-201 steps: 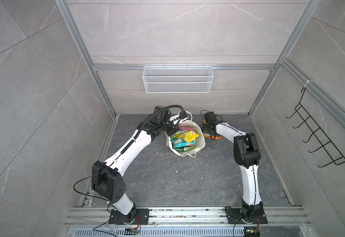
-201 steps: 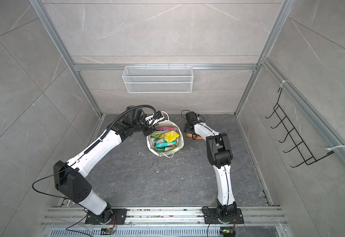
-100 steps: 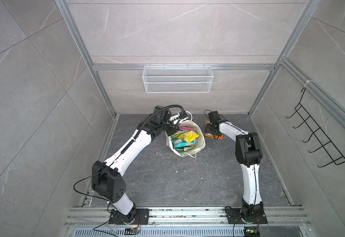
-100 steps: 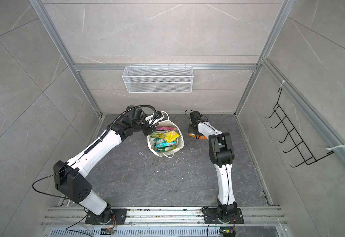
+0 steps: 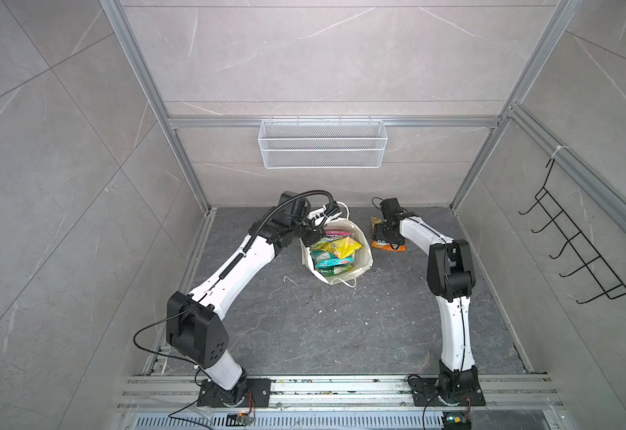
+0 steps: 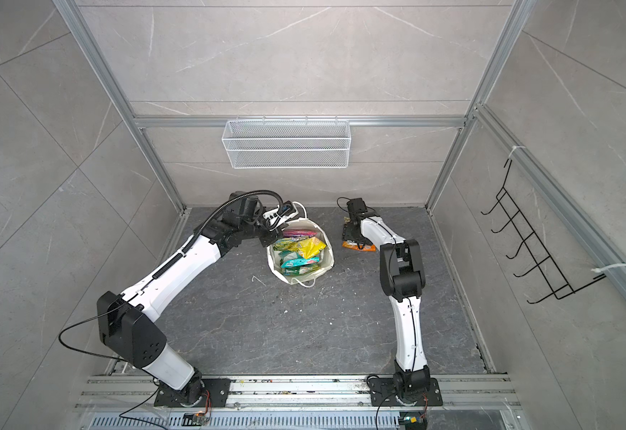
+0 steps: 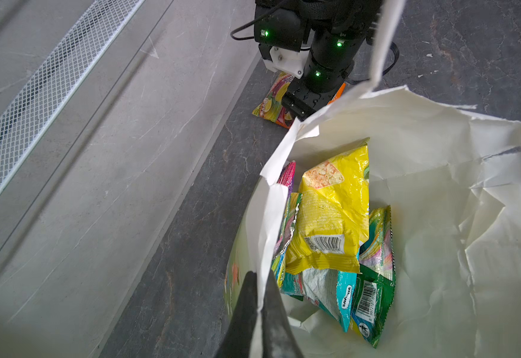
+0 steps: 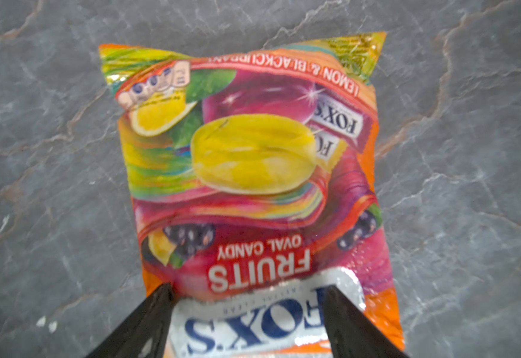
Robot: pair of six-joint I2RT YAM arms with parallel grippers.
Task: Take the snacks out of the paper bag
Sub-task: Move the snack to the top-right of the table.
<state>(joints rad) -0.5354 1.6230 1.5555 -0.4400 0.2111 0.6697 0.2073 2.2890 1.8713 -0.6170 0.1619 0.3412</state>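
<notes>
- Nearest, both arm bases are bolted to an aluminium rail (image 5: 341,387); beyond it spreads the dark stone floor (image 5: 322,327), flecked with white crumbs.
- Mid-floor, between the two arms in both top views, the paper bag (image 5: 364,257) (image 6: 328,257) stands with its mouth open upward; its white inner wall (image 7: 438,217) is creased and torn at the rim.
- Inside the bag a yellow packet (image 7: 333,217) (image 5: 337,245) lies on top; a teal packet (image 7: 346,294) and a green packet (image 7: 377,297) with a barcode sit under it; a pink packet (image 7: 287,173) (image 5: 335,233) stands on edge at the bag's far side.
- The left gripper (image 7: 260,276) (image 5: 313,236) is clenched on the bag's rim at its far left edge; the wrist view shows the paper sandwiched between the two dark fingers.
- Just right of the bag, apart from it, an orange packet (image 8: 253,155) (image 5: 382,245) (image 6: 356,245) printed "FOX'S" lies flat on the floor near the back wall.
- The right gripper (image 8: 246,289) (image 5: 384,232) points down over that packet, released; its fingers stand wide apart above the white "FOX'S" band, pinching nothing; whether the tips touch the film cannot be told.
- Farthest, a white wire basket (image 5: 322,149) hangs on the back wall; a black hook rack (image 5: 579,253) hangs on the right wall.
</notes>
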